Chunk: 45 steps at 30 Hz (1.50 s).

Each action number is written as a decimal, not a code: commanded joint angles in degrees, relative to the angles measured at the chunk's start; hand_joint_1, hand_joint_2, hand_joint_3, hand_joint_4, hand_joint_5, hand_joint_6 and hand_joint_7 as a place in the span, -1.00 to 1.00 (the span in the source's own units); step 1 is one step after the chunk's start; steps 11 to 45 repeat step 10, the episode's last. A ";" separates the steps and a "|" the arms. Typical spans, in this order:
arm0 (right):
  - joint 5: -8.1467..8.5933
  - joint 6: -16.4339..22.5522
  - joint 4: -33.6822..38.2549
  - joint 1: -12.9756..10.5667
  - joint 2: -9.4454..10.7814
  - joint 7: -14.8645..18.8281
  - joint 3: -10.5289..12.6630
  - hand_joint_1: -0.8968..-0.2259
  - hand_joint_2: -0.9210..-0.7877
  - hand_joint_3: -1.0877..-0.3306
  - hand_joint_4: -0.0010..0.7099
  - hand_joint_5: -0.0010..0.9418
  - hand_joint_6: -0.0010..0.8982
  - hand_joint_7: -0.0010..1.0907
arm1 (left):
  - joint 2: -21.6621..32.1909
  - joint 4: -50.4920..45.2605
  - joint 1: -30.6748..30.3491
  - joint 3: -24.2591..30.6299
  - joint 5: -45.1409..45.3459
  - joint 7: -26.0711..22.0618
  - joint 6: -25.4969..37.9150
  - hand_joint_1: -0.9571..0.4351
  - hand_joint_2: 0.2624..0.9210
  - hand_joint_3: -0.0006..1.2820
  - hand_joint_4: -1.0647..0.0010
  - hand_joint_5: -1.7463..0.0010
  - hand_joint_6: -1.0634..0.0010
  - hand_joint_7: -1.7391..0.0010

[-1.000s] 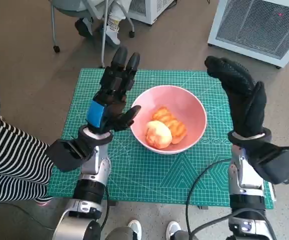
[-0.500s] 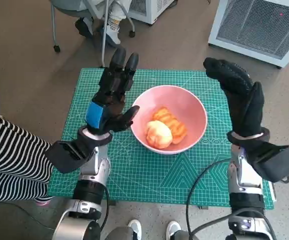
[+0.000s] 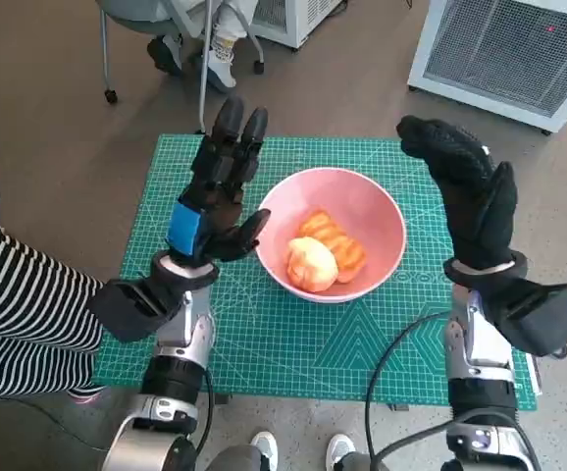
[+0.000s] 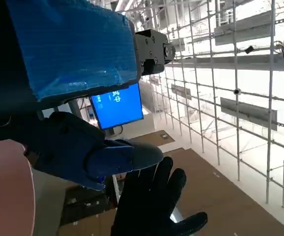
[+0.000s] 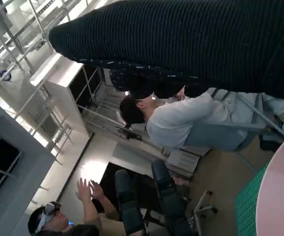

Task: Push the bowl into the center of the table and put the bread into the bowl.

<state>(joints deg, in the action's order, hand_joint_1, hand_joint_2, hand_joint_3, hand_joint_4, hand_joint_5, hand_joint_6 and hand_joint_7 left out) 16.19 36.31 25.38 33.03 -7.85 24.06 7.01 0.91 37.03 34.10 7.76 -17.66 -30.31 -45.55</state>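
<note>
A pink bowl (image 3: 374, 208) stands near the middle of the green cutting mat (image 3: 293, 334). Inside it lie two pieces of orange bread (image 3: 323, 252), one round and one ridged. My left hand (image 3: 215, 196), black with blue tape, is raised just left of the bowl, its fingers spread and holding nothing. To the bowl's right my gloved right hand (image 3: 465, 186) is held up, fingers apart and empty. The left wrist view shows the taped back of the left hand (image 4: 68, 46), the gloved right hand (image 4: 154, 201) beyond it, and a sliver of the bowl (image 4: 4, 196). The bowl's rim (image 5: 279, 196) edges the right wrist view.
A white machine (image 3: 509, 54) with a grille stands on the floor beyond the mat's far right. A chair and a person's feet (image 3: 200, 54) are behind the table. A person in a striped sleeve (image 3: 19, 314) sits at the left. Two people (image 5: 181, 123) show in the right wrist view.
Both hands have stayed nearly still. The bowl and bread have not moved.
</note>
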 commanded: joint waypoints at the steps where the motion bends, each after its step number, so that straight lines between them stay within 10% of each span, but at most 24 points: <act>1: 0.91 -0.74 0.81 -0.37 0.40 0.84 0.26 -0.25 -1.00 -0.04 -0.50 -1.00 -0.76 -0.24 | 0.62 -1.07 -0.81 -0.34 1.02 0.57 0.11 -0.25 0.79 -0.26 1.00 1.00 1.00 0.90; 45: 1.08 -0.76 0.81 -0.66 0.38 1.22 0.30 -0.26 -1.00 -0.04 -0.50 -1.00 -0.76 -0.24 | 1.04 -1.17 -1.02 -0.63 0.86 0.82 0.33 -0.25 0.79 -0.27 1.00 1.00 1.00 0.89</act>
